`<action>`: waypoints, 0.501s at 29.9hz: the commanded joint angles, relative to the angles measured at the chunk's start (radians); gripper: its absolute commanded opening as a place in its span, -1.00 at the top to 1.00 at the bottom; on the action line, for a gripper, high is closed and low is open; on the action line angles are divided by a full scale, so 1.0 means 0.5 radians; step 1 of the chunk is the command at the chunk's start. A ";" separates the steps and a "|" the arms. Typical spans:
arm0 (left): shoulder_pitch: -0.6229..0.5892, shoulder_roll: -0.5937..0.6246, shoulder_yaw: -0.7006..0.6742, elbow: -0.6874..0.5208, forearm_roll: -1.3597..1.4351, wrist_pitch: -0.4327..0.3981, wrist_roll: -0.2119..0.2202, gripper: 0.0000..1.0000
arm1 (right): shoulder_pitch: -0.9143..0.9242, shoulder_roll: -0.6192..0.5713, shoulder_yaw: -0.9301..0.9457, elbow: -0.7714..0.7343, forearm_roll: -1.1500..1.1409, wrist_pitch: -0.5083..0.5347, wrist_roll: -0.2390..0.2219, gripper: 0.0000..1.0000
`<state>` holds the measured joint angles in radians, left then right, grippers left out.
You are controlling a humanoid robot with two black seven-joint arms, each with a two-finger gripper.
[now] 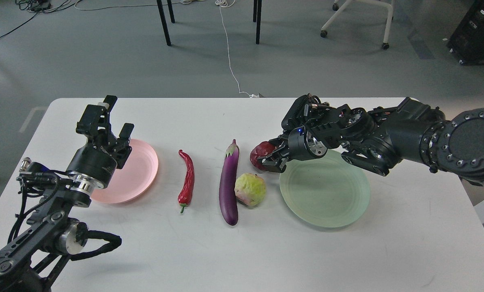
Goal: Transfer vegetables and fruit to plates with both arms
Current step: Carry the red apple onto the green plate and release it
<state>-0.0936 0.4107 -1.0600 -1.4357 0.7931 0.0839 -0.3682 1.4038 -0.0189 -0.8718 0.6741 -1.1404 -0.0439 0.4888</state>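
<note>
The dark red pomegranate (pixel 259 154) sits on the table left of the mint green plate (pixel 327 194). My right gripper (pixel 271 159) is low at the pomegranate's right side, its fingers about half closed on either side of it and partly hiding it. The bumpy yellow-green fruit (pixel 250 189) lies just in front, beside the purple eggplant (pixel 229 184). The red chili pepper (pixel 187 180) lies further left. My left gripper (pixel 117 117) is open and empty, raised over the far-left edge of the pink plate (pixel 138 172).
The white table (pixel 242 251) ends close behind the grippers. Beyond it on the grey floor are chair legs (pixel 164 24), a white cable (pixel 229 52) and a rolling chair base (pixel 359 20). The right forearm (pixel 408 129) hangs over the green plate's far rim.
</note>
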 commanded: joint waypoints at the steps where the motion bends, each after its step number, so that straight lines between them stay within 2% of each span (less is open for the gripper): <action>1: 0.000 0.001 0.000 0.000 0.000 0.001 0.003 -0.96 | 0.045 -0.045 0.004 0.011 0.004 0.002 0.000 0.15; 6: -0.003 0.004 -0.009 -0.003 0.000 0.001 0.003 -0.96 | 0.223 -0.210 0.016 0.151 0.004 0.002 0.000 0.15; 15: 0.000 0.028 -0.009 -0.031 0.000 0.001 0.003 -0.96 | 0.533 -0.870 0.004 0.857 -0.112 0.066 0.000 0.15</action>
<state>-0.0938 0.4227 -1.0654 -1.4501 0.7931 0.0845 -0.3666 1.6500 -0.3525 -0.8690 1.0098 -1.1578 -0.0272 0.4886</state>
